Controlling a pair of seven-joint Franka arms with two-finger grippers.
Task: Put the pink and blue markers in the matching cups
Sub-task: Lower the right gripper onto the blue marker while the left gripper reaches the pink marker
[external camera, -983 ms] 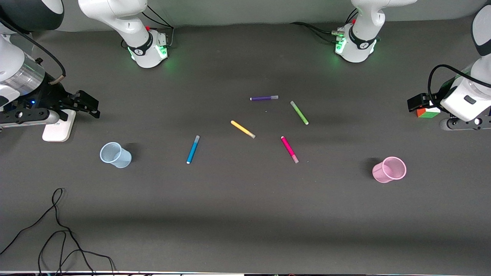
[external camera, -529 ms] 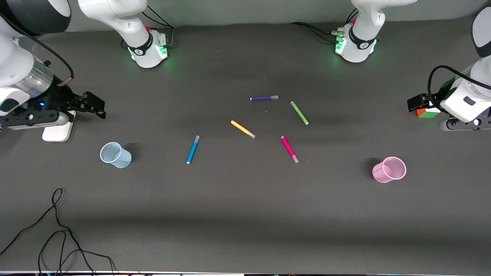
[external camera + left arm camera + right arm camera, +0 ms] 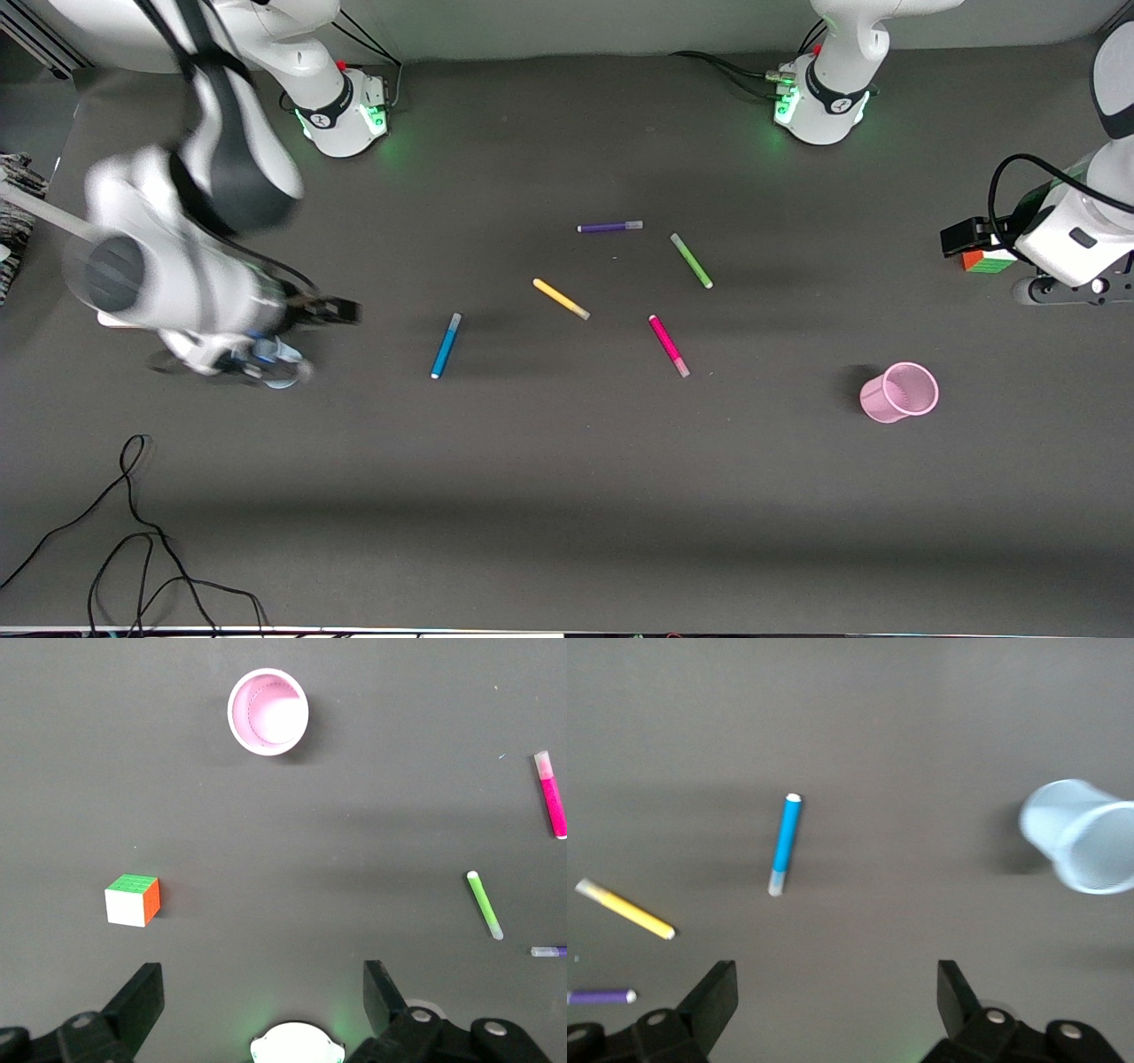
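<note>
The dark table (image 3: 567, 496) had five markers lying flat near its middle, none touching; the blue marker (image 3: 446, 346) lay toward the right arm's end, the pink marker (image 3: 669, 346) toward the left arm's end; the yellow marker (image 3: 561, 299) lay between them, a bit farther from the front camera; the green marker (image 3: 691, 260) and the purple marker (image 3: 610, 227) lay farther still. The pink cup (image 3: 898, 392) stood alone toward the left arm's end, nothing in it; the blue cup (image 3: 1081, 835) was near the right arm's end, mostly hidden under that arm in the front view, and it looked tipped in the right wrist view. A little colored cube (image 3: 132, 900) sat by the left arm; a black cable (image 3: 133, 532) curled at the table's near corner.

The right end effector (image 3: 341, 310) hung over the table beside the blue cup, its fingers (image 3: 718, 997) spread wide, holding nothing. The left end effector (image 3: 257, 1001) waited over the table's end near the cube, also wide apart, holding nothing.
</note>
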